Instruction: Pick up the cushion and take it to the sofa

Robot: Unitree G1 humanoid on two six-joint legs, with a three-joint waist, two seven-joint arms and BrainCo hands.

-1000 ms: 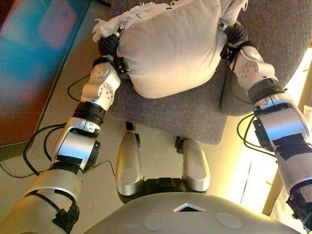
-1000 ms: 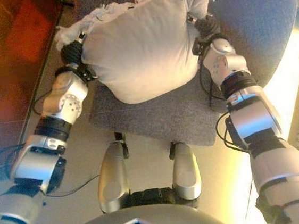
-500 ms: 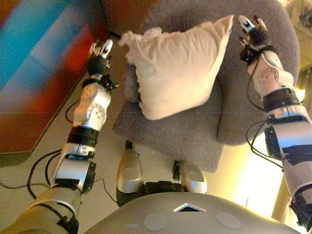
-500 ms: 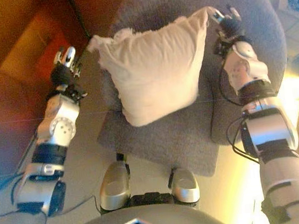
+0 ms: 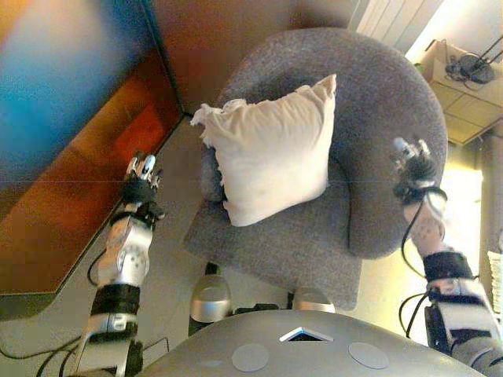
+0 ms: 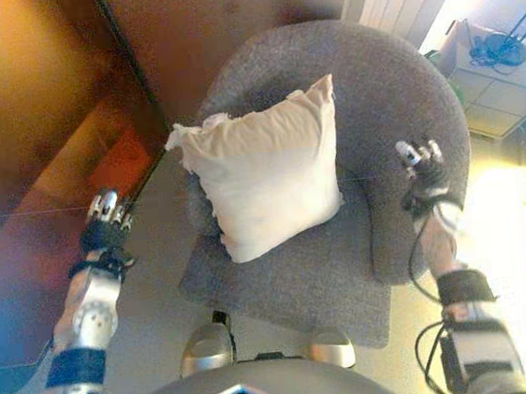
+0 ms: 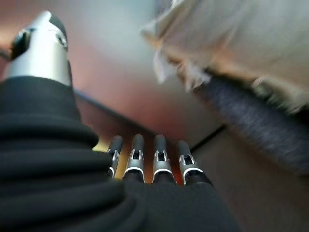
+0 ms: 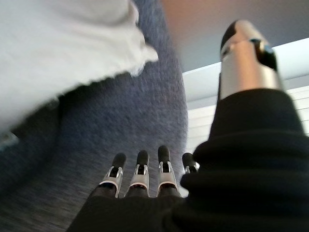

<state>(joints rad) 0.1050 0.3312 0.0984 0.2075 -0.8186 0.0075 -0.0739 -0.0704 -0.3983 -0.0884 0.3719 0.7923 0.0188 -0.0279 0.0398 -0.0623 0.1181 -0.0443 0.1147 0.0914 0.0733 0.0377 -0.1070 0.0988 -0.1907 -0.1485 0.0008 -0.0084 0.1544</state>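
Sitting on the sofa (image 5: 377, 141), the cushion (image 5: 271, 157) looks delivered; left robot hand (image 5: 140, 177) and right robot hand (image 5: 413, 161) hang open, empty.

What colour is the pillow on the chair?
The cushion is cream-white, resting on the grey armchair. The left eye view shows it best.

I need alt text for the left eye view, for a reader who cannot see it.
A cream cushion leans against the back of a grey armchair. The left hand and right hand are open, one on each side, touching nothing.
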